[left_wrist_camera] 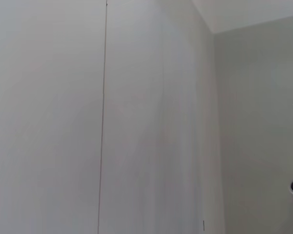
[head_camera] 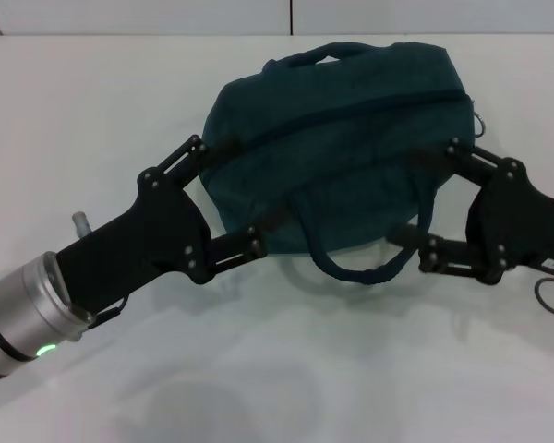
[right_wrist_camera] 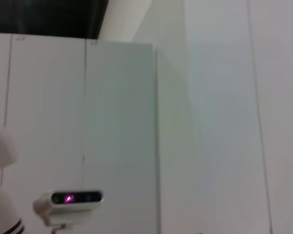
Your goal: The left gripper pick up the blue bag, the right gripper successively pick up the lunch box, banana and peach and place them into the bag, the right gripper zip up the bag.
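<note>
The blue bag (head_camera: 337, 157) lies on its side on the white counter (head_camera: 92, 111), bulging as though full, its zip line running as a dark seam across the upper face and looking closed along what I can see of it. My left hand (head_camera: 226, 198) reaches in from the near left with its fingers spread wide, one tip at the bag's upper left edge and the other at its lower edge, so the fabric shows between them; I judge I am hovering over that end rather than clamping it. My right hand (head_camera: 434, 198) comes in from the right, also spread, one finger above the bag near the end of the zip and the other down by the loose handle loop (head_camera: 369, 268) that droops onto the counter. It has hold of nothing that I can make out. A second handle (head_camera: 328, 53) arches at the far side. I see no lunch box, banana or peach outside, so I take them to be within, and the task nearly done. The soft bag rests on the counter by itself. My wrist cameras show only walls and a small lit device (right_wrist_camera: 71, 200).
</note>
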Robot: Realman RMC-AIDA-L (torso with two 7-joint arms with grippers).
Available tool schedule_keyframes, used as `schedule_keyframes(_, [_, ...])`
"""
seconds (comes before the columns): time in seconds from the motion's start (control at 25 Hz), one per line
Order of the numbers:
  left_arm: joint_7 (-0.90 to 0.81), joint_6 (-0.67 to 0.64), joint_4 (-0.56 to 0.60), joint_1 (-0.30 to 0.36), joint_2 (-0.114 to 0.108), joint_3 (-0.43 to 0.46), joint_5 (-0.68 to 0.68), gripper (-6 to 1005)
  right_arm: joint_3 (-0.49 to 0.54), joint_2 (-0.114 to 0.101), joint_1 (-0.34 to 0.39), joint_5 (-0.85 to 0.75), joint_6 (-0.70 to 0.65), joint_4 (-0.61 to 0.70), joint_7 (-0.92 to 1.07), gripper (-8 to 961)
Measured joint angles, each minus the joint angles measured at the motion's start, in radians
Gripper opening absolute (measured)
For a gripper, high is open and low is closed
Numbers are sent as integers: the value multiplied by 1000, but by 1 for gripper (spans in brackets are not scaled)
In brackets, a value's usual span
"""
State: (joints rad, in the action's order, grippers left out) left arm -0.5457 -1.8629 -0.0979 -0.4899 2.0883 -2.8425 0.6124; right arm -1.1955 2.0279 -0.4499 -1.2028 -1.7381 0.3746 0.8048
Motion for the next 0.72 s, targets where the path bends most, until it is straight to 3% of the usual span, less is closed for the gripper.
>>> schedule_keyframes(0.72, [36, -7, 1, 19, -1, 0, -5, 887, -10, 0, -2, 72, -21, -77, -47, 877])
